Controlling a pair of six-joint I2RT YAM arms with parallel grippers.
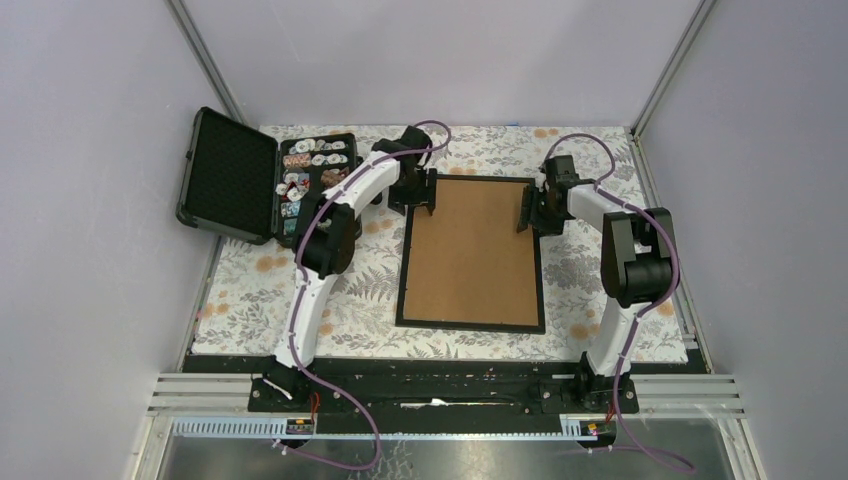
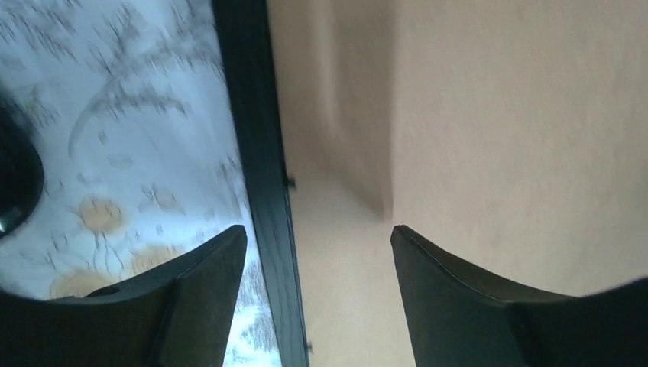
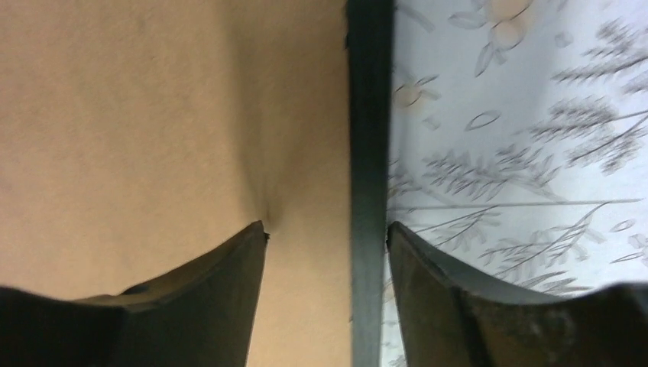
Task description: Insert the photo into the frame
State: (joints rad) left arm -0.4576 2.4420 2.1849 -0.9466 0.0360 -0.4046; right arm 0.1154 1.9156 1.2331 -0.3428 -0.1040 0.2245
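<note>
Left pincer [image 2: 317, 229] astride frame [image 2: 256, 138] edge

The frame [image 1: 470, 250] shows a plain brown back inside thin black moulding; the worktop [image 1: 250, 290] is white with grey ferns and orange flowers.

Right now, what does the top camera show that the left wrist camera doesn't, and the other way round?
Only the top view: the whole frame lying back up, the open black case holding small items at the far left, and the right gripper at the frame's right edge. Only the left wrist view: a close-up of the left gripper open, straddling the frame's black moulding, one finger over the floral tablecloth, one over the brown board. Both: that gripper, moulding, board and tablecloth.
</note>
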